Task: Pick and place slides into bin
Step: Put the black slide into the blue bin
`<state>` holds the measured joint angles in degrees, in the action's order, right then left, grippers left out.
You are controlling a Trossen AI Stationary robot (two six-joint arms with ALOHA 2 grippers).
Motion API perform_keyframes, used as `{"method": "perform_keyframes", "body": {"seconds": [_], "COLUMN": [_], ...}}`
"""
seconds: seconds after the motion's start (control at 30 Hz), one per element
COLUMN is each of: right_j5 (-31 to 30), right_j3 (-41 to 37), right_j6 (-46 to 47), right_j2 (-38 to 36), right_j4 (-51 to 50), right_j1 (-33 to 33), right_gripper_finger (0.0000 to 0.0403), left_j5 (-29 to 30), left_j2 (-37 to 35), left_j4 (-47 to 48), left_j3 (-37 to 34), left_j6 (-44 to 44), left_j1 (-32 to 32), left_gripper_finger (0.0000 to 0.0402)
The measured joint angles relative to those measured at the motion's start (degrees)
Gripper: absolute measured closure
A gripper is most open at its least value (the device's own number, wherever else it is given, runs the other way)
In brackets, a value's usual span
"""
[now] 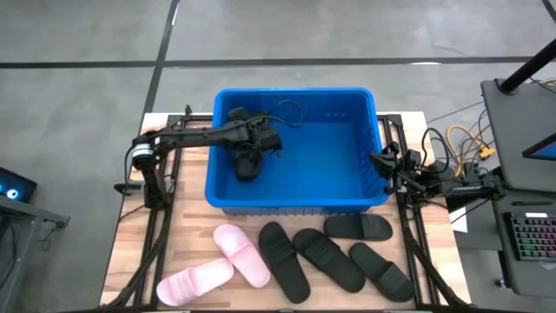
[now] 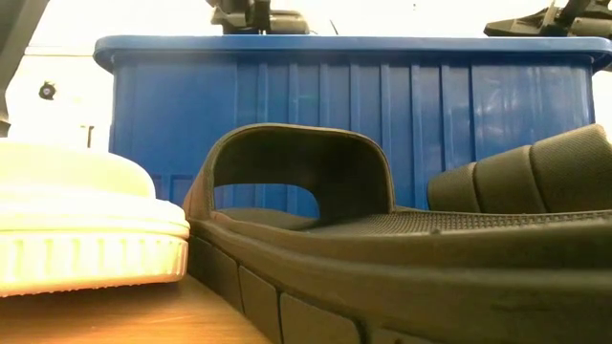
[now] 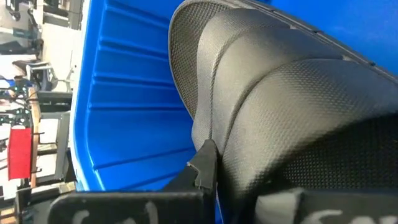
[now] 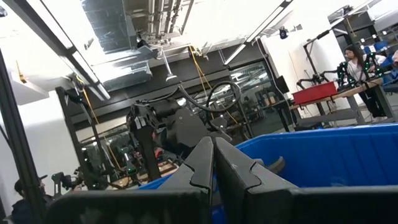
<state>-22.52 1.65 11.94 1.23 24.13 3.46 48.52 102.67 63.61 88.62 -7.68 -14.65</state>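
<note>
The blue bin [image 1: 295, 187] stands mid-table. My left gripper [image 1: 258, 143] reaches over the bin's left wall and is shut on a black slide [image 1: 248, 163] inside the bin's left half. That slide fills the left wrist view [image 3: 286, 93]. Two pink slides [image 1: 243, 252] [image 1: 195, 283] and several black slides [image 1: 328, 258] lie flat on the table in front of the bin. My right gripper [image 4: 214, 149] is shut on nothing and waits at the bin's right wall [image 1: 382, 163], pointing slightly upward. My left gripper pinches the black slide between its two fingers, and one finger [image 3: 205, 165] lies against a textured edge of the slide [image 3: 227, 158]. The slide itself hides the tip of the other finger. The fingers slant down from the table's left side. The slide hangs below them inside the bin; whether it touches the floor, I cannot tell.
The bin's rim [image 2: 354, 43] rises well above the slides in front of it. Cables [image 1: 465, 139], a keyboard [image 1: 532, 235] and a dark stand sit past the table's right edge. Bare bin floor [image 1: 330, 156] lies to the right of the held slide.
</note>
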Motion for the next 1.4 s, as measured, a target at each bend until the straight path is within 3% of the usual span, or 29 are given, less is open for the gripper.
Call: {"method": "perform_keyframes", "body": {"seconds": [0.37, 0.77, 1.4], "right_j5": [-0.02, -0.02, -0.03], "right_j3": [0.0, 0.0, -0.02], "right_j6": [-0.05, -0.24, -1.05], "right_j2": [0.0, 0.04, 0.04], "right_j4": [0.01, -0.03, -0.27], "right_j1": [0.0, 0.0, 0.0], "right_gripper_finger": [0.0394, 0.0394, 0.0394], "left_j5": [-0.24, 0.05, 4.83], "left_j2": [2.25, 9.61, 9.07], "left_j4": [5.07, 12.05, 12.41], "left_j3": [-0.22, -0.19, 0.19], "left_j6": [-0.36, -9.92, -6.29], "left_j1": [-2.07, -2.89, -3.05], "left_gripper_finger": [0.0401, 0.0401, 0.0401]}}
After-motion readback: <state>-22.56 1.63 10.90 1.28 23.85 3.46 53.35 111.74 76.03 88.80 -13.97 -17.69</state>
